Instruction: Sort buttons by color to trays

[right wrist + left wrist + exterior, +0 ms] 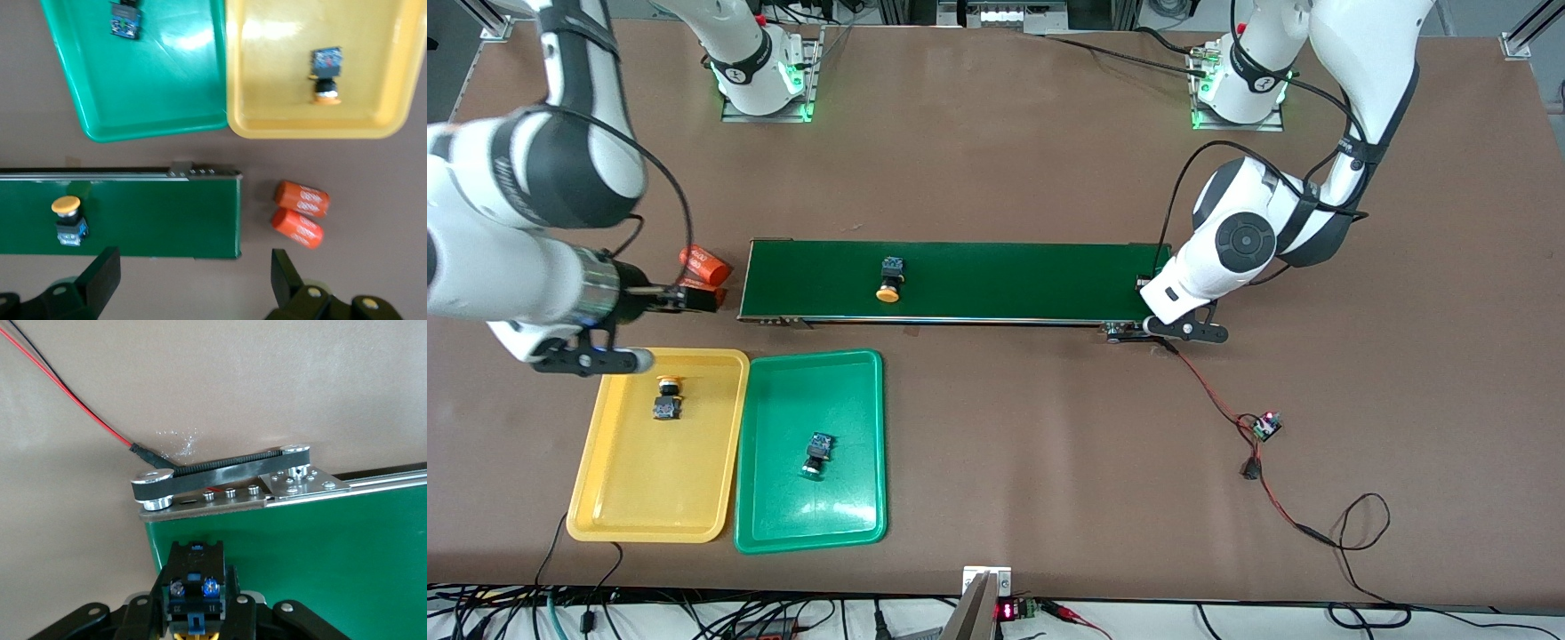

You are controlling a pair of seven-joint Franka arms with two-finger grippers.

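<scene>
Mid-frame in the front view, a yellow-capped button (888, 278) lies on its side on the conveyor belt (1005, 284), long axis across the belt, cap toward the front camera. The right gripper (193, 273), fingers spread wide and empty, hangs over the orange cylinders (703, 267) just off the belt's end, likely the nearer and freer hand. From it the button lies along the belt toward the left arm's end. The left gripper (195, 617) is clamped on another button (193, 577), cap hidden, over the belt's other end. The yellow tray (605, 498) and the green tray (783, 533), low in frame, each hold one button
</scene>
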